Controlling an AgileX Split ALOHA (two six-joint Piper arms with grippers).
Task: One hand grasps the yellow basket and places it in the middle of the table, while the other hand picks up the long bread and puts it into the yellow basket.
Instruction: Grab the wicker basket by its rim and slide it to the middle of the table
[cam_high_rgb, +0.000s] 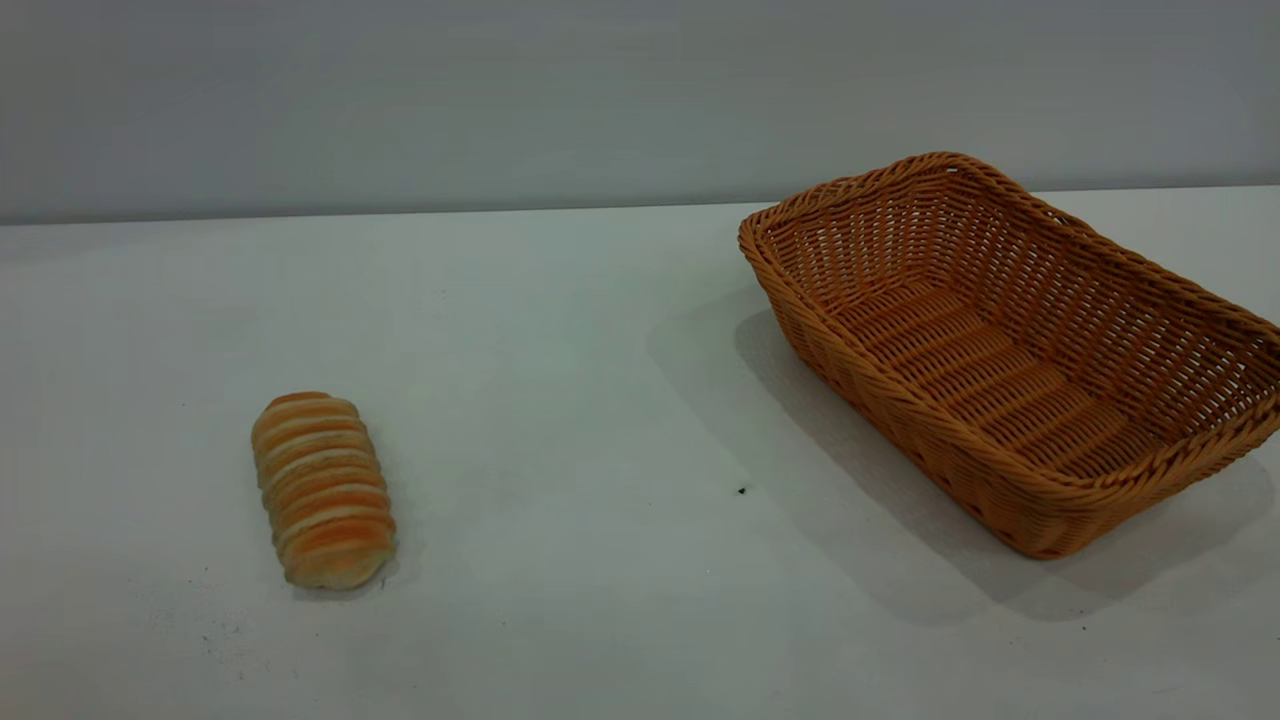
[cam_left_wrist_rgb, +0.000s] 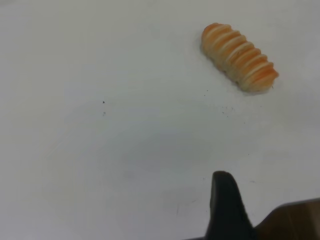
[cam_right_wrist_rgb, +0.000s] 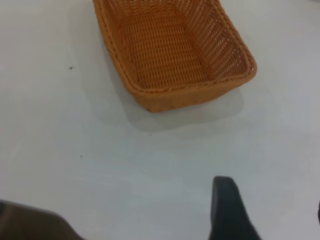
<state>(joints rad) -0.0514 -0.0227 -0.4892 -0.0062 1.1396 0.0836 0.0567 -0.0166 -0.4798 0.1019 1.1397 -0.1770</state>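
Here the long bread (cam_high_rgb: 323, 490) lies well apart from the empty yellow basket (cam_high_rgb: 1010, 350); the right arm's jaws are spread, but whether the left arm's jaws are spread cannot be told.

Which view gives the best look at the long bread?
The exterior view: the long bread shows large and whole, lying alone on the table, far left of the yellow basket. The left wrist view also shows it whole, beyond the left pincer's finger. The right wrist view doesn't show it.

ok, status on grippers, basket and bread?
Both grippers off the table, holding nothing. Basket empty, table's right side. Bread lying at left, untouched. Nothing in the way.
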